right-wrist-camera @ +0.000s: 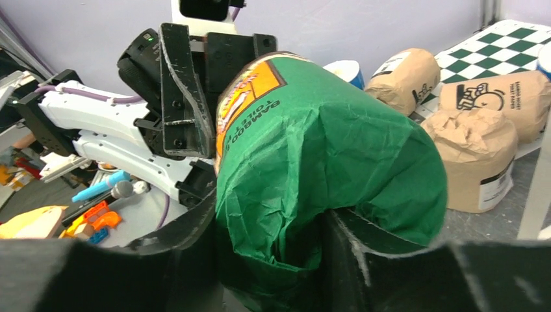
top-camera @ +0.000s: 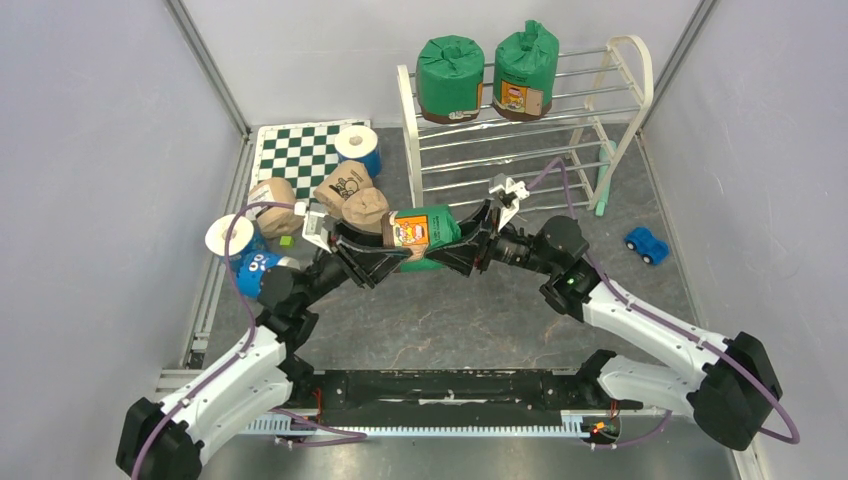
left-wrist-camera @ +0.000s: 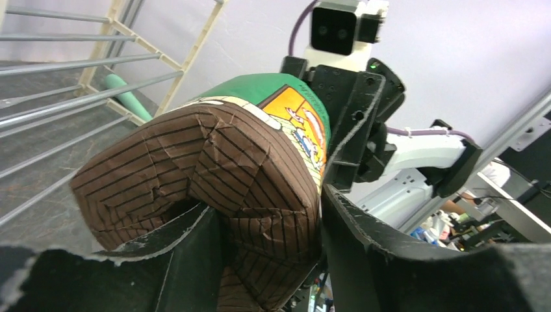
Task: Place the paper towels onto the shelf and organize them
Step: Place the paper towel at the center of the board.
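A green-wrapped paper towel roll (top-camera: pixel 425 232) hangs sideways above the mid-table between both arms. My right gripper (right-wrist-camera: pixel 271 214) is shut on its crumpled green end (right-wrist-camera: pixel 325 149), one finger in the hollow and one outside. My left gripper (left-wrist-camera: pixel 266 208) straddles the wall of the brown striped end (left-wrist-camera: pixel 214 156). One of its fingers is in the core hollow and the other lies along the outside. I cannot make out whether it still presses. Two more green rolls (top-camera: pixel 450 78) (top-camera: pixel 525 72) stand on the top tier of the white shelf (top-camera: pixel 632 60).
Three tan rolls (top-camera: pixel 273 200) (top-camera: pixel 343 185) (top-camera: pixel 366 208) lie left of the held roll. A white-and-blue roll (top-camera: pixel 356 148) stands on the checkered mat (top-camera: pixel 295 150), and two more (top-camera: pixel 232 240) (top-camera: pixel 258 272) lie by the left arm. A blue toy car (top-camera: pixel 647 244) sits at the right.
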